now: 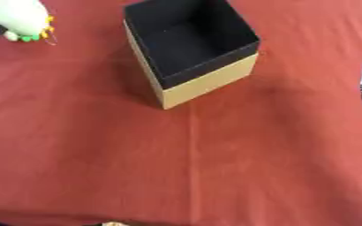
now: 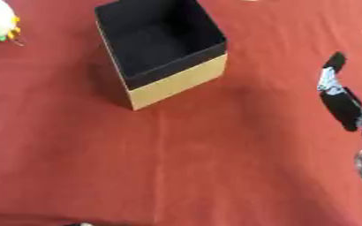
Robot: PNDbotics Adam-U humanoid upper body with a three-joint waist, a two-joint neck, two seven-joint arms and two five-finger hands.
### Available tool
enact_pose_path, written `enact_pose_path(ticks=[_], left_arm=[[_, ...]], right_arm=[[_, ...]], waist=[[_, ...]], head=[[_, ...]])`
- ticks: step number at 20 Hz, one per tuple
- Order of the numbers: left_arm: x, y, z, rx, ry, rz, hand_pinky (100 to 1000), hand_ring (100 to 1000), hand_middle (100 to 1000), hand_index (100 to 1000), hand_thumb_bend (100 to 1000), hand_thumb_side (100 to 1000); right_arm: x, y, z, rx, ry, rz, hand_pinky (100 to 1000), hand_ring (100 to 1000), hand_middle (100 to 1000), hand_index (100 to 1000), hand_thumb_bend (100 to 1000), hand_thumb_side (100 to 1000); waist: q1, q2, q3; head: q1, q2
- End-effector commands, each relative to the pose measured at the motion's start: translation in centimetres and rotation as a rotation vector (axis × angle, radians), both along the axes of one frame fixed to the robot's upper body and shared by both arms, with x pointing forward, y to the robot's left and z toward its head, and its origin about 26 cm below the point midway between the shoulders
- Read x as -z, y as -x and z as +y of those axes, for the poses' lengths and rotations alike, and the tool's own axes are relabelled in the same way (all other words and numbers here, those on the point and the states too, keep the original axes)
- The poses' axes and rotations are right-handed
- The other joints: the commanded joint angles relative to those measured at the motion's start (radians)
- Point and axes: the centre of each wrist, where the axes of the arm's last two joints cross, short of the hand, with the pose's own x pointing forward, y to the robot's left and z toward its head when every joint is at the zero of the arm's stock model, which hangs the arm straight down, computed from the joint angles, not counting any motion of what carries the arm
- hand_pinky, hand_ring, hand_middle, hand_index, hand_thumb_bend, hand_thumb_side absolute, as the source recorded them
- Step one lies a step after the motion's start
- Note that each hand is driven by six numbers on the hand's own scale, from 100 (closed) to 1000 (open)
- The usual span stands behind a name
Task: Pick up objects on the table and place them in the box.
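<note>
So the whole scene sits on a red tablecloth [image 1: 238, 167] with a straight crease running down the middle from just below the box toward the near edge. The box [image 1: 190, 48] stands upright toward the far middle of the table, tan cardboard outside with a black lining, top open, turned so one corner points at the camera; nothing can be made out inside. The robot's right hand [image 2: 340, 99] pokes in at the right edge, well apart from the box, black with silver bits, fingers looking straight and spread with nothing in them, hovering over bare cloth. Up in the far left corner there's a small whitish-green toy [image 1: 16, 18] with orange and green bits on its near side, held in the left hand's fingers well apart from the box. Only a bit of the left hand shows, at the left edge beside the toy.
</note>
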Motion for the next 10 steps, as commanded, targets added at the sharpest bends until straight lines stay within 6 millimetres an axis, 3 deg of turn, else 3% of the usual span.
enact_pose_path(ticks=[1,10], left_arm=[[-2.0,0.6,-1.9,0.069,0.0,-0.035,100,220,326,530,298,100],[-2.9,-0.6,-8.5,0.245,0.06,0.006,100,204,313,530,139,100]], right_arm=[[-1.0,0.1,-0.3,-0.001,0.027,-0.024,573,547,648,855,100,552],[-1.3,0.0,-0.3,-0.013,0.031,-0.021,573,548,648,855,100,551]], waist=[[0.005,-0.024,-0.003],[0.011,-0.033,-0.014]], head=[[-0.01,0.005],[-0.013,0.005]])
